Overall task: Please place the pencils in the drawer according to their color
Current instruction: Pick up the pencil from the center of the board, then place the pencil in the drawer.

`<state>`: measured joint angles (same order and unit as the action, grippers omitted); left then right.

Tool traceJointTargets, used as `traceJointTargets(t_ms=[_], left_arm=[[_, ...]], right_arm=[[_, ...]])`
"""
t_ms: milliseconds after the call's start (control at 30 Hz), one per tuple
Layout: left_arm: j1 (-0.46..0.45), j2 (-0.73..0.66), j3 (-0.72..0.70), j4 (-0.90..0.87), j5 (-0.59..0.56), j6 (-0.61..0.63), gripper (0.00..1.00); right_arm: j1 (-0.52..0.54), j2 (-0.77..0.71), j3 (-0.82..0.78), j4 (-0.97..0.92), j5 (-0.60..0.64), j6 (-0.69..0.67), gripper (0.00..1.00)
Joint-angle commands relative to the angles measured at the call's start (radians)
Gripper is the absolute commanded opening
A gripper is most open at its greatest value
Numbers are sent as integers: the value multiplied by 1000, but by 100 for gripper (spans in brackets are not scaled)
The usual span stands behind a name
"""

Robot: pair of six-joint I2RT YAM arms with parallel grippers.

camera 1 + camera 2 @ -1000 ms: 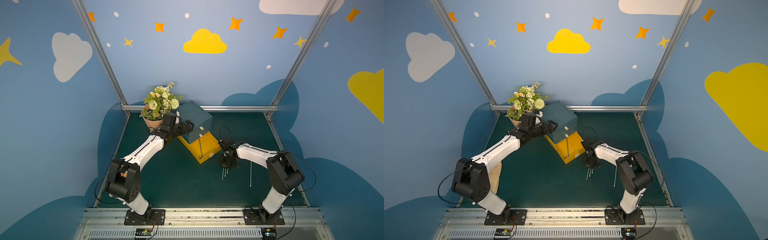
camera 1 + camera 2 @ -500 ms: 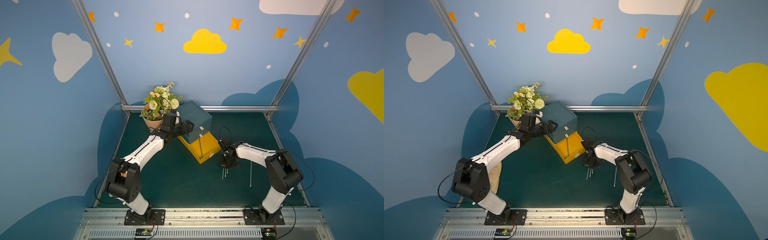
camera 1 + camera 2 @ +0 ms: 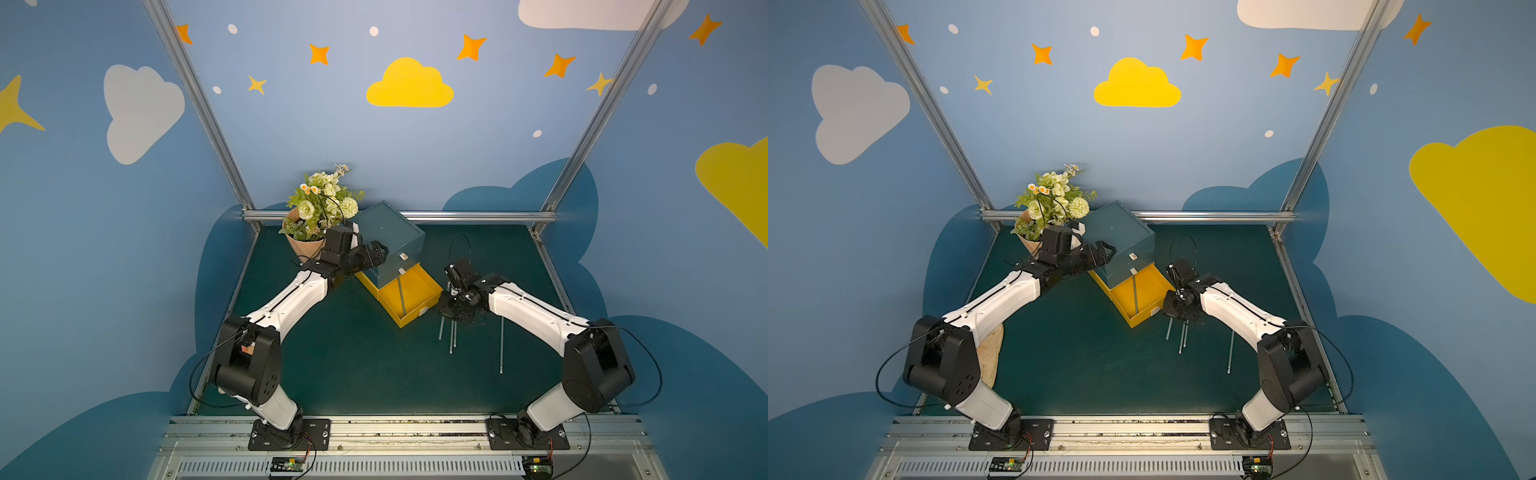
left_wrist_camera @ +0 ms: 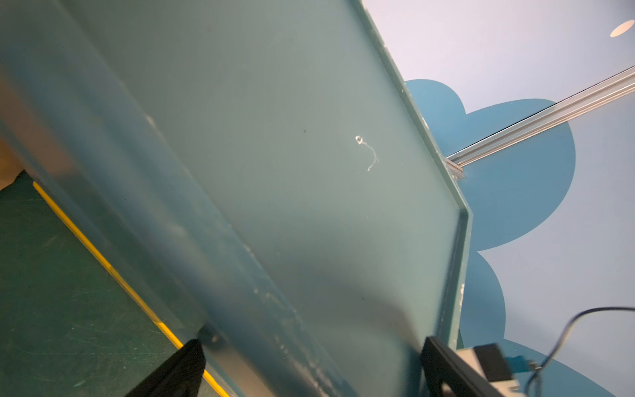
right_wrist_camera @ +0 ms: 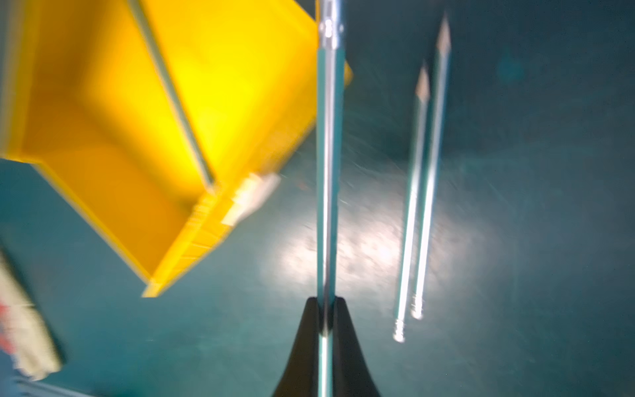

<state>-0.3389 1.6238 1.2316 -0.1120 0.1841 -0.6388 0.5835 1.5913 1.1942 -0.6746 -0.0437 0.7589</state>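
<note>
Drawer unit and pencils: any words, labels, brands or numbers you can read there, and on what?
No readable text in any view.
The white tabs on the drawer unit fronts: look blank, too small to be sure.
The held pencil and the two loose pencils: blurred, no print legible.

A robot-lab test booth. Blue walls (image 3: 374, 145) painted with a yellow cloud (image 3: 409, 85) and orange stars fill the upper frame, joined by bare aluminium struts (image 3: 199, 108). Along the lower edge, a left arm (image 3: 286, 307) and a right arm (image 3: 536, 311) are bolted to a metal rail (image 3: 395, 432) with exposed cables, flanking a dark green worktop (image 3: 353, 365). A flower pot (image 3: 307, 245) sits at centre.
</note>
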Motion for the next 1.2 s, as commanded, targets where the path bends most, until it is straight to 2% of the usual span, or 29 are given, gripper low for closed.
traceJointTargets(t_ms=[0,300,500,733,800,867,933,1167], left_arm=[[-10,46,-51,-123,-11,20,100],[-14,47,-50,-127,-19,11,100],[-14,46,-44,-134,-23,15,100],[-15,42,-45,-136,-26,13,100],[-16,43,-45,-137,-26,12,100],[-16,42,-45,-138,-26,13,100],[-16,42,-45,-138,-26,14,100],[-17,40,-44,-133,-21,16,100]], right_arm=[[-8,41,113,-17,-28,5,0],[-1,262,355,32,-41,39,0],[22,387,437,49,-59,44,0],[67,464,467,43,-94,34,0],[72,472,467,40,-102,28,2],[71,460,463,35,-102,21,21],[66,434,452,35,-101,15,27],[40,234,318,32,-64,-10,28]])
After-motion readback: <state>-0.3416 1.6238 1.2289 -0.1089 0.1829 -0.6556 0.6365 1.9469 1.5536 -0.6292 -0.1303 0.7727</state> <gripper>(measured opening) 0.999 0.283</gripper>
